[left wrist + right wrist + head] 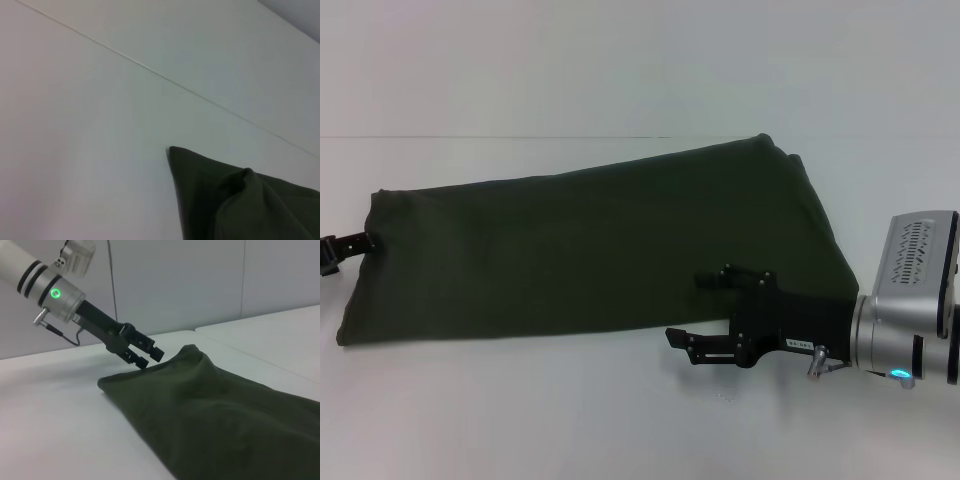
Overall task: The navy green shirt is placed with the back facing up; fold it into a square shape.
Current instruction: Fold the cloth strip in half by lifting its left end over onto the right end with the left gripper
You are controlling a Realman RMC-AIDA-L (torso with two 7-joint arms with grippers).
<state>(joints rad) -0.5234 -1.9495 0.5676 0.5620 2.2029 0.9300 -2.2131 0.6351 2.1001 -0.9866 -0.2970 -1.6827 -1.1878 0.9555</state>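
Head view shows the navy green shirt [600, 245] lying on the white table [520, 420] as a long folded band, running from the left edge of the scene across to the right, its right end wider and set farther back than its left end. The fabric lies mostly flat with soft creases.

At the left end, the left pincer [348, 246] reaches in from the edge of the frame, and only its dark tip shows, touching the shirt's end edge. In the right wrist view the same left pincer [145, 354] is seen from across the table: its silver forearm with a green light comes down at a slant from above, the black fingers pointing down toward the raised corner of the shirt [210, 410]. The fingers stand apart right at the cloth where it bunches into a small peak, and they do not have hold of the fabric.

The right pincer [698, 310] comes in from the right side, its silver wrist nearly level and low over the table. Its two black fingers stand apart, one over the shirt's near edge, the other over bare table just in front of it, with nothing between them.

The left wrist view shows one corner of the shirt [240, 205] with a small raised fold, on the bare table [75, 125].
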